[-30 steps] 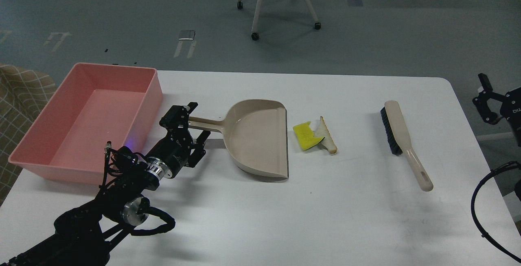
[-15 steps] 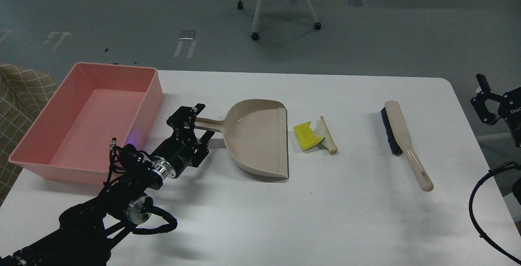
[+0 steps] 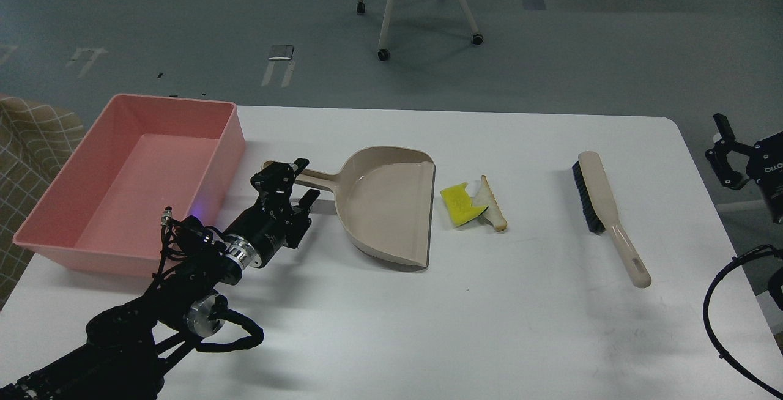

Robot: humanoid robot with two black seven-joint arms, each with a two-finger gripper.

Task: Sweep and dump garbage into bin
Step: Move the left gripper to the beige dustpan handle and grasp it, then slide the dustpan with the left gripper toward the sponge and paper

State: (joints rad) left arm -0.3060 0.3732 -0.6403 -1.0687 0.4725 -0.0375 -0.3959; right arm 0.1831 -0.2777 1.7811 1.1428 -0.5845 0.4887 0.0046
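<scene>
Item 1, white table (image 3: 428, 326): carrying the dustpan, garbage, brush and bin.

Item 2, left gripper (image 3: 292, 185): reaching in from 7 o'clock, its fingers closing on the handle of the dustpan.

Item 3, dustpan (image 3: 385, 204): beige, lying near the table's centre with its handle pointing toward 9 o'clock and its open mouth facing 3 o'clock.

Item 4, garbage, just beside the dustpan's mouth at its 3 o'clock: a yellow sponge (image 3: 459, 203) showing a green edge, and a bread slice (image 3: 492, 207) leaning against the sponge's right side, the two touching. Both are resting on the table, well apart from the bin.

Item 5, brush (image 3: 602, 210): beige handle, dark bristles, lying at 3 o'clock of the garbage, handle end pointing toward 5 o'clock, untouched.

Item 6, right gripper (image 3: 728, 152): hovering off the table's right edge at 3 o'clock; seen small and dark, so I cannot tell whether its fingers are apart or together.

Item 7, bin (image 3: 73, 229): pink tub sitting at 9 to 10 o'clock on the table's left end.

Item 8, wheeled chair (image 3: 422, 2): standing on the floor at 12 o'clock, beyond the table.
</scene>
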